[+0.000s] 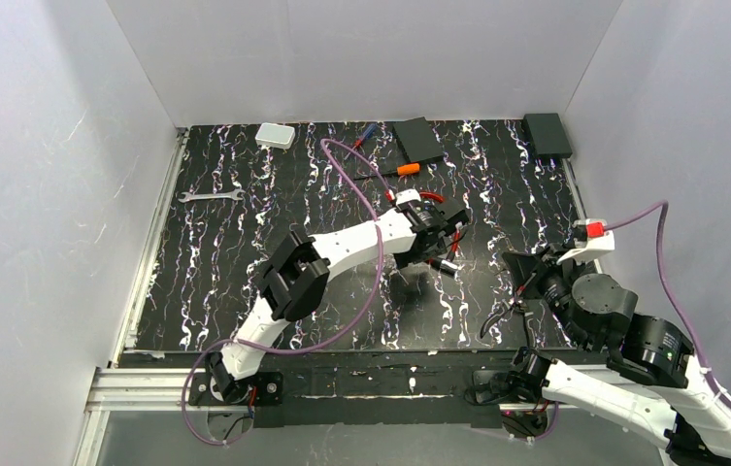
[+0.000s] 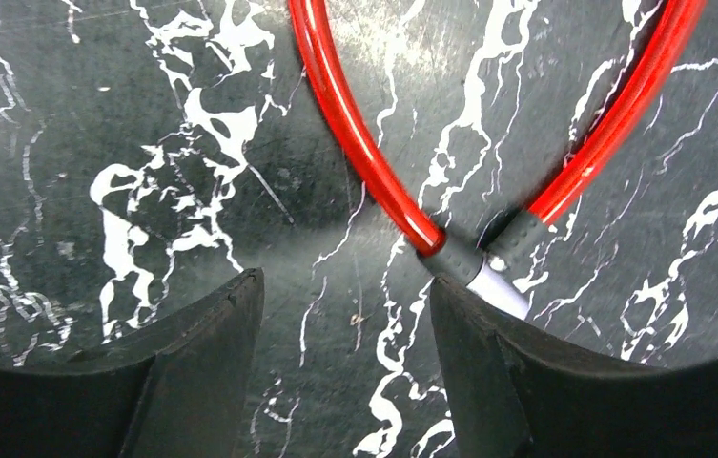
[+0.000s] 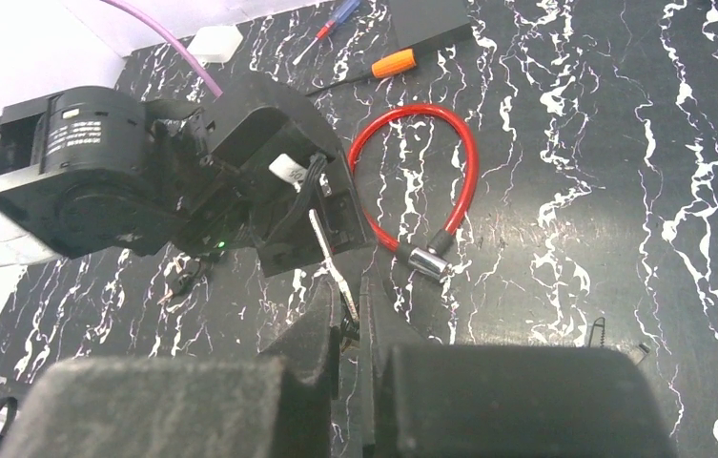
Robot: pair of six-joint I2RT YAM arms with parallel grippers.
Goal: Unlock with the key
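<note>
Right wrist view had the right pincer clamped on the key, tip pointing forward, lock barrel lying ahead-right on the bench, left pincer spread beside it.

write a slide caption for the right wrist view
Right pincer grips the key, silvery bit pointing outward, near the red cable lock lying on the marbled table, with the left arm alongside.

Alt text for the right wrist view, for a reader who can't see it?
The right hand pinches the key, its silvery bit pointing up toward a red cable lock on the black marbled table. The left hand hovers beside the cable loop.
</note>
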